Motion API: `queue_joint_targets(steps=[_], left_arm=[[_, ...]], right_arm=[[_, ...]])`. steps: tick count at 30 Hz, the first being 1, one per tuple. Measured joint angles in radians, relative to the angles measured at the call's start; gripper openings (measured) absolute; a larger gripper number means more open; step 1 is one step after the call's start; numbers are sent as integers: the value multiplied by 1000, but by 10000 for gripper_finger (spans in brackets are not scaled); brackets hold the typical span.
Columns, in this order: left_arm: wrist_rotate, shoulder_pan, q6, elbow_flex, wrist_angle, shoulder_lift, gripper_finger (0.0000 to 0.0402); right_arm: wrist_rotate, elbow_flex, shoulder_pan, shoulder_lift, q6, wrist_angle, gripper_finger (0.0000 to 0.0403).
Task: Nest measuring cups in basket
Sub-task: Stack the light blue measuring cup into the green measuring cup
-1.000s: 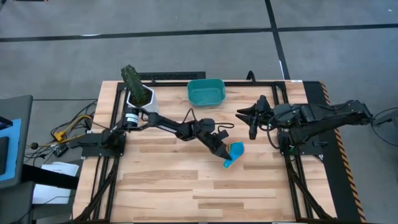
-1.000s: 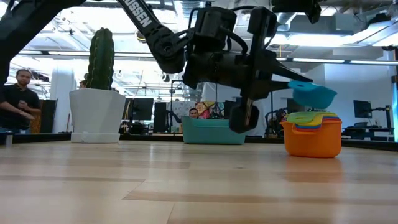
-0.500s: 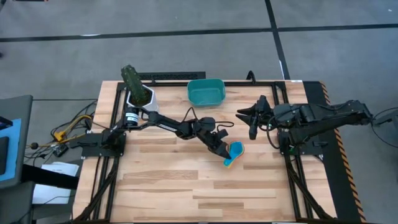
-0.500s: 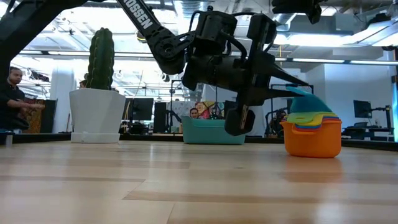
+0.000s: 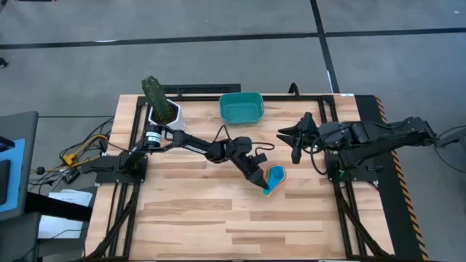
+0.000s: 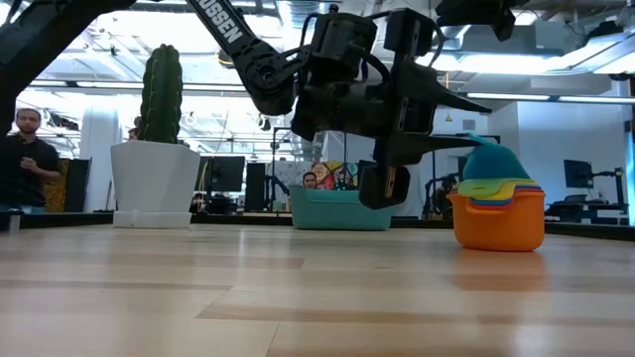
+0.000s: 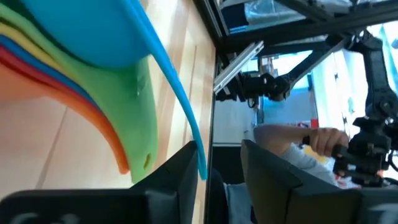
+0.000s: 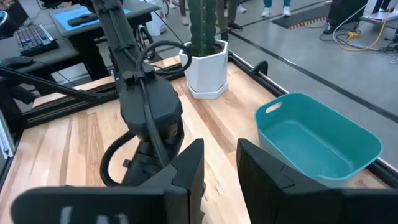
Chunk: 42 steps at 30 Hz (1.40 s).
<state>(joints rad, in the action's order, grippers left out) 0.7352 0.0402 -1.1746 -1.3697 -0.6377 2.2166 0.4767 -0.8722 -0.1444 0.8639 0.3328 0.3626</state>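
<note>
The measuring cups (image 5: 274, 177) stand nested in one stack on the table's middle right, orange outermost (image 6: 499, 220), with green, yellow and red rims showing in the left wrist view (image 7: 140, 93). A blue cup (image 6: 493, 159) sits tilted on top. My left gripper (image 5: 259, 177) is beside the stack on its left, open, with the blue cup's flat handle (image 7: 180, 106) reaching between its fingers (image 7: 224, 180). The teal basket (image 5: 241, 107) rests at the far edge. My right gripper (image 5: 293, 138) waits open above the table's right. My left gripper has the free end of the blue cup's handle (image 7: 200, 168) right beside the inner edge of one finger (image 7: 180, 177), with the other finger standing apart from it. Whether that finger touches the handle, I cannot tell. The blue cup rests in the stack.
A white pot with a green cactus (image 5: 160, 105) stands at the far left corner, left of the basket (image 8: 317, 140). Bare wood lies along the near half of the table (image 5: 218, 225). People show in the room behind (image 6: 25, 159).
My left gripper opened and let the blue cup settle from just above the stack onto the top of it, where the cup now sits tilted. In the low view its upper finger rose, so the fingers stand wider apart. The right arm kept still.
</note>
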Motion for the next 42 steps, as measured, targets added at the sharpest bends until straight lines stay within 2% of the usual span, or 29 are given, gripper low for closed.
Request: queue_joint_targets(steps=[8, 14, 18, 22, 27, 32, 37, 42], left_arm=[[20, 0, 89, 0, 87, -2, 119], [8, 8, 204, 0, 219, -49, 119], [-55, 16, 336, 0, 369, -113, 119], [-169, 15, 495, 1, 481, -160, 119], [-291, -12, 710, 1, 559, -173, 119], [-380, -27, 824, 0, 595, -172, 113], [-400, -28, 875, 0, 589, -172, 92], [-488, -65, 995, 0, 580, -171, 74]], right_arm=[[0, 0, 0, 0, 8, 27, 119], [0, 0, 0, 0, 21, 47, 119], [0, 0, 0, 0, 29, 52, 118], [24, 0, 0, -1, 73, 120, 118], [22, 2, -53, 41, 286, 366, 118], [1, 2, -243, 96, 577, 544, 118], [-90, 1, -408, 203, 827, 563, 118], [-145, 1, -453, 392, 975, 515, 118]])
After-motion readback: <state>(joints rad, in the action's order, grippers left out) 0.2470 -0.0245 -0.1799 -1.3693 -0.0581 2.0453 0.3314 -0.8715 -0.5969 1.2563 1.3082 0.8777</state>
